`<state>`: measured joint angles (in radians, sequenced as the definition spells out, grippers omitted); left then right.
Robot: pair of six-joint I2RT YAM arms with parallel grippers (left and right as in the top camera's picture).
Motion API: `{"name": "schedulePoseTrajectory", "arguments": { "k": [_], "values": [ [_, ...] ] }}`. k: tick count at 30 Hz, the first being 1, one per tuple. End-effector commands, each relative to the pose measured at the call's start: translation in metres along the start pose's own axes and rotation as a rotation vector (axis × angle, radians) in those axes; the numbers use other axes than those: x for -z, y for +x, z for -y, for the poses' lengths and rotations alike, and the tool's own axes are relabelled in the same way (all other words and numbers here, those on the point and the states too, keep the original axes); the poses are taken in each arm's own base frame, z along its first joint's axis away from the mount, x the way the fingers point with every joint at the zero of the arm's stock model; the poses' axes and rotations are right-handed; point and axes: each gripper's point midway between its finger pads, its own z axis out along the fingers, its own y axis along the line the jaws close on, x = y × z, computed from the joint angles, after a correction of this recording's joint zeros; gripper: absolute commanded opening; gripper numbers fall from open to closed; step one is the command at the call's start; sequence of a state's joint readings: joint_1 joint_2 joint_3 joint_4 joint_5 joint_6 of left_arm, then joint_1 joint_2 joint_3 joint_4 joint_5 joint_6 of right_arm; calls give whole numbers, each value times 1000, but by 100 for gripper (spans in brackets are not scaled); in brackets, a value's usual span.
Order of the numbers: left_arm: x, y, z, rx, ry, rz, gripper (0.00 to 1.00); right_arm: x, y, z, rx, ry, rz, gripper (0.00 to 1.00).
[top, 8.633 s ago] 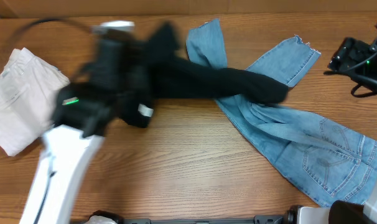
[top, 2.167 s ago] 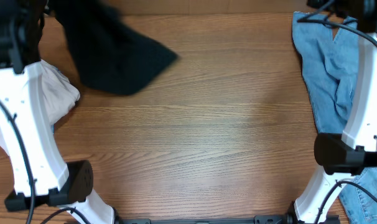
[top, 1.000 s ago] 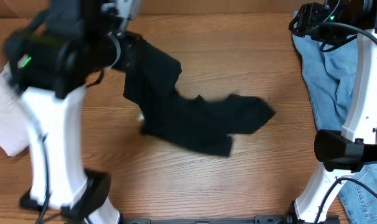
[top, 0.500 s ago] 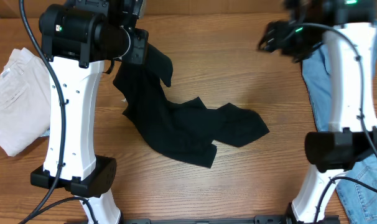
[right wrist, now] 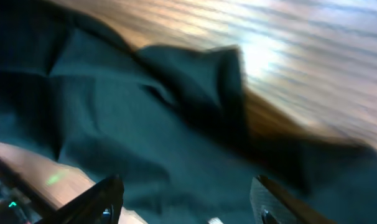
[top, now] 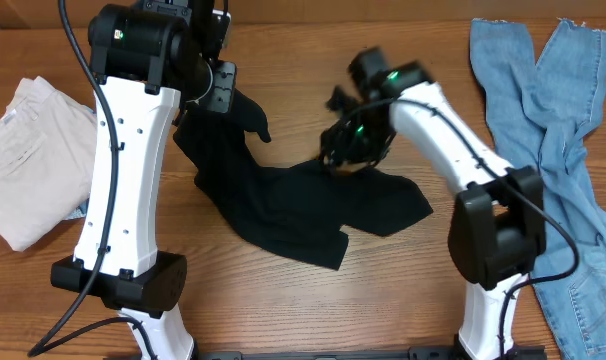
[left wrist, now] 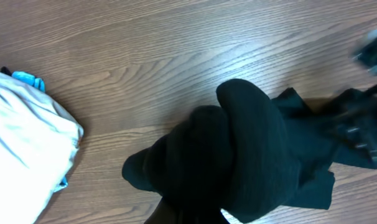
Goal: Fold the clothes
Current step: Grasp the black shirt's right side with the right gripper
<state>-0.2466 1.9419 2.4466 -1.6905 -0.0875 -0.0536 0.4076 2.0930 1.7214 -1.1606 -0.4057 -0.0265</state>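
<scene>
A black garment (top: 293, 205) lies crumpled on the wooden table, one end lifted at the upper left. My left gripper (top: 218, 95) is shut on that raised end; in the left wrist view the black cloth (left wrist: 238, 168) bunches over the fingers and hides them. My right gripper (top: 345, 150) is open just above the garment's upper right edge; in the right wrist view its fingertips (right wrist: 107, 193) stand wide apart over the dark cloth (right wrist: 176, 137). Blue jeans (top: 543, 130) lie at the right.
A folded beige garment (top: 33, 160) sits at the left edge, also in the left wrist view (left wrist: 27, 149) with a bit of blue under it. The jeans run down the right side to the front edge. Both arm bases stand at the front.
My right arm has swung from the jeans at the far right to the middle, down over the black garment. My left gripper still holds the garment's end, which has settled slightly.
</scene>
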Motion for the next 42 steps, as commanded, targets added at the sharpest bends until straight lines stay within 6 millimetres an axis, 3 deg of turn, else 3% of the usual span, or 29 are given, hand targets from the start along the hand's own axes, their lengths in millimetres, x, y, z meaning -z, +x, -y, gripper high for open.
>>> {"name": "schedulePoseTrajectory", "arguments": {
  "k": [1,6,15,26,34,40,42],
  "values": [
    [8,0,-6,28,-17,22,4,-25,5,-5,57,36,5,69],
    [8,0,-6,28,-17,22,4,-39,-8,15,20,185,82,69],
    [8,0,-5,28,-17,22,4,-38,-28,14,41,175,161,66],
    [8,0,-5,28,-17,22,4,-58,-26,11,25,136,132,59],
    [8,0,-5,28,-17,22,4,-60,-32,9,30,120,149,51],
    [8,0,-5,28,-17,22,4,-61,-31,7,31,109,146,23],
    [8,0,-5,28,-17,22,4,-61,-30,7,30,108,143,20]
  ]
}}
